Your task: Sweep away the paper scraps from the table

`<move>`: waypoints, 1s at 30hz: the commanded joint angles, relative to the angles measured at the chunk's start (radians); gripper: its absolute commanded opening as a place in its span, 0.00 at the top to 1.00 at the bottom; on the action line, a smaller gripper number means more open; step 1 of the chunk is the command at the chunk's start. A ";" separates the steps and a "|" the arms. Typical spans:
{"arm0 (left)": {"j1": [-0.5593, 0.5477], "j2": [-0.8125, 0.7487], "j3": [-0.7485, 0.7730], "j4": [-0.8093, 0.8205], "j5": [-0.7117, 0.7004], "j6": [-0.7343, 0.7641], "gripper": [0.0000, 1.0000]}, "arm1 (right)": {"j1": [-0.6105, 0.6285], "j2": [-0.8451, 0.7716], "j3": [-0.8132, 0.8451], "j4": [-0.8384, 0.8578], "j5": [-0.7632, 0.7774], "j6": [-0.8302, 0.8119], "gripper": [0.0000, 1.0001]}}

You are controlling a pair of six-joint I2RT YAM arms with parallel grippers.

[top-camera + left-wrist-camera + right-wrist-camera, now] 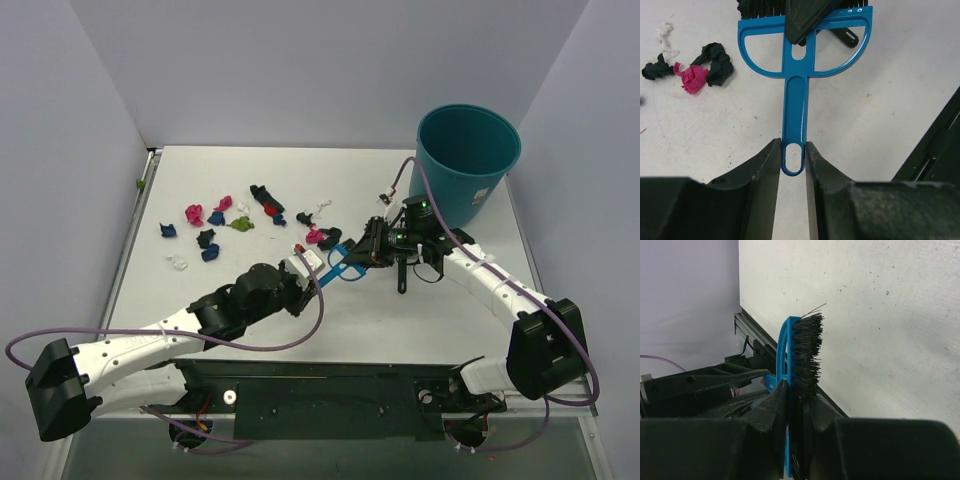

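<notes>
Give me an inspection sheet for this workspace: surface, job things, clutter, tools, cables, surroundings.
Surface: white table, bare at the near middle.
Job's things: paper scraps, pink, blue, black and green, lie loose on the left half, with a few near the brush. The teal bin stands upright at the far right.
Clutter: a black-handled thing by the right tool.
Tools: left tool is opening around the end of the brush handle. Right tool is shut on the brush head.
Cables: a purple cable loops from each arm. The right one arcs beside the bin.
Surroundings: plain pale walls.

Blue brush [795,100] between the jaws
</notes>
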 commanded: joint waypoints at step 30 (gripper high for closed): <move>0.569 0.072 0.134 0.397 0.804 -1.112 0.27 | -0.094 -0.258 -0.292 0.957 0.065 0.492 1.00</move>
